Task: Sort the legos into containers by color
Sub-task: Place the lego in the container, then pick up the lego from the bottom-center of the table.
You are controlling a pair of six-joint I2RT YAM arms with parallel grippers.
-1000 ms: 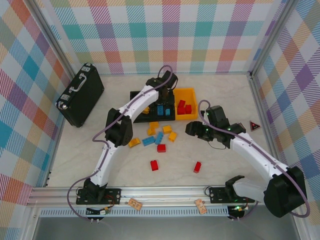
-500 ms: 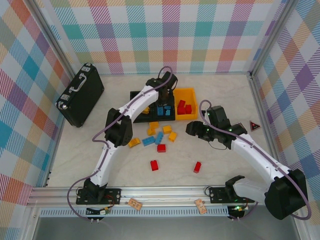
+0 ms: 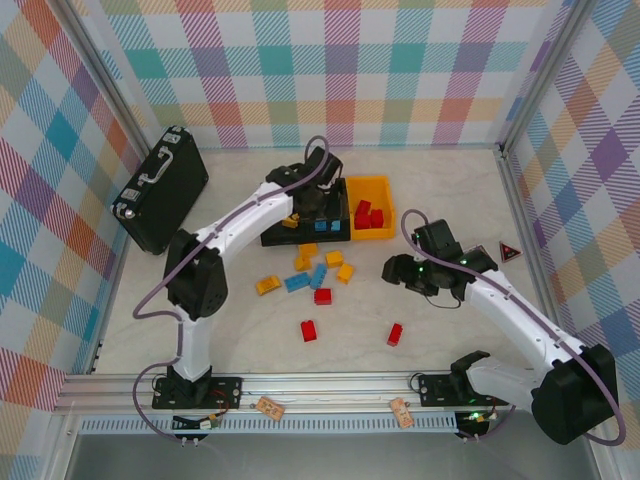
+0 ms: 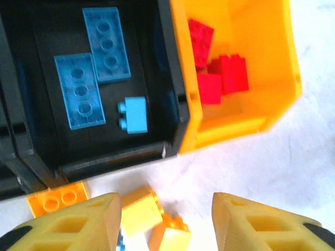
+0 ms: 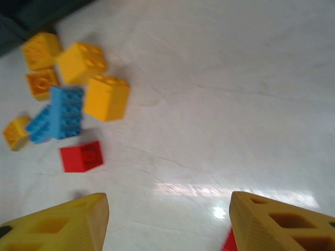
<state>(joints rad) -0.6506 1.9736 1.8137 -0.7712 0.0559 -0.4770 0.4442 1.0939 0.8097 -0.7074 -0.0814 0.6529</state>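
Inside the black rectangular bin (image 4: 165,57), three studded blue plastic bricks (image 4: 107,44)

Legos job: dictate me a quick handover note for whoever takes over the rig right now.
Left hand: open, empty, above the bins' near edge.
Right hand: open, empty, over the table.
Done: three blue legos in a black bin; red legos in the yellow bin.
Left: a mixed cluster of orange, blue and red legos on the table, plus two red strays nearer the arm bases.
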